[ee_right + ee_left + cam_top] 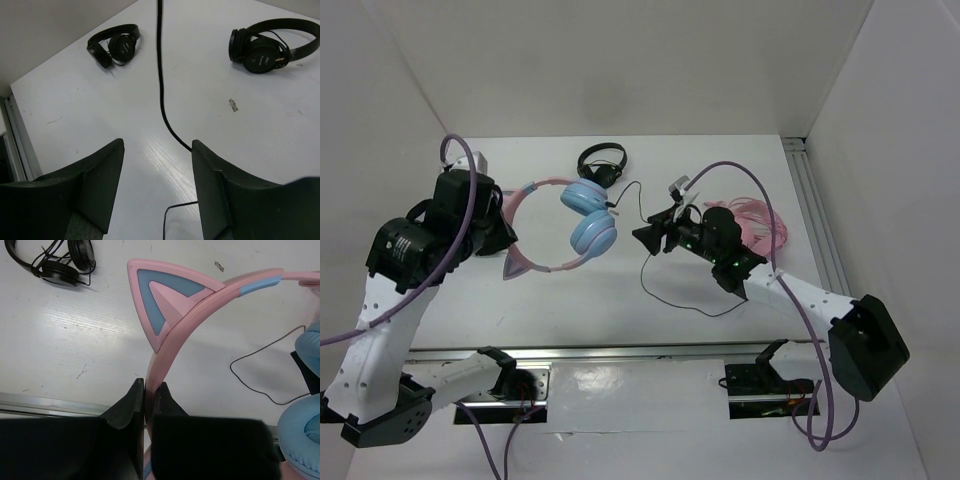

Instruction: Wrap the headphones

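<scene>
At left, the left gripper (148, 390) is clamped tight on the pink headband of the headphones (582, 222), just below one cat ear (167, 305). It holds the set over the left part of the bench (570, 310), lifted high off the surface. The two light blue ear cups (590, 215) sit close together at the open end of the band, pointing toward the right arm. From them the thin black cable (655, 287) trails loose, looping across the bench to the right. At that cable hangs the right gripper (157, 145), its jaws standing well apart and holding nothing, with the cord (161, 100) hanging in the air beside them. The wrap itself looks not yet begun. The step in hand seems to be catching the cable; next the right jaws would need to pinch the thin cord and carry it around the held set.
</scene>
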Robot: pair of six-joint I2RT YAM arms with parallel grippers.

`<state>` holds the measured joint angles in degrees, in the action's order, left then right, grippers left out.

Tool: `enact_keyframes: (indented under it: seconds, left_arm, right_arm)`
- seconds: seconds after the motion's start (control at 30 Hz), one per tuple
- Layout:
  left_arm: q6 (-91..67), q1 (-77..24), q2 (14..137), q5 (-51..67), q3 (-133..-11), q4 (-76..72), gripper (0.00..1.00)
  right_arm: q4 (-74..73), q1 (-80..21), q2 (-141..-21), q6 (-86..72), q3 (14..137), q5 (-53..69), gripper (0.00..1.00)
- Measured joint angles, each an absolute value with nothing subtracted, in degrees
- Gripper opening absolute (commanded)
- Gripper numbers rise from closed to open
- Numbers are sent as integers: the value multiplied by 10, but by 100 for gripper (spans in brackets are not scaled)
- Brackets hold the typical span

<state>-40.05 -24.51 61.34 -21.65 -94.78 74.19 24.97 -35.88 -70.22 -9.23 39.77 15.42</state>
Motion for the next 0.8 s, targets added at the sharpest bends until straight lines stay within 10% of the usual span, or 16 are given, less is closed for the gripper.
enact_keyframes:
  seconds: [0.3,0.6,0.8]
  left_arm:
    - [-392,-245,608,-204,-962,762,0]
    - [-390,-245,607,-224,-983,778,0]
    - [-365,-245,604,-257,-973,767,0]
  right_arm:
    - [321,-366,-771,-87,398,141,53]
    - [355,-368,-811,-70,410,112,0]
    - [351,-376,-783,-65,402,37,0]
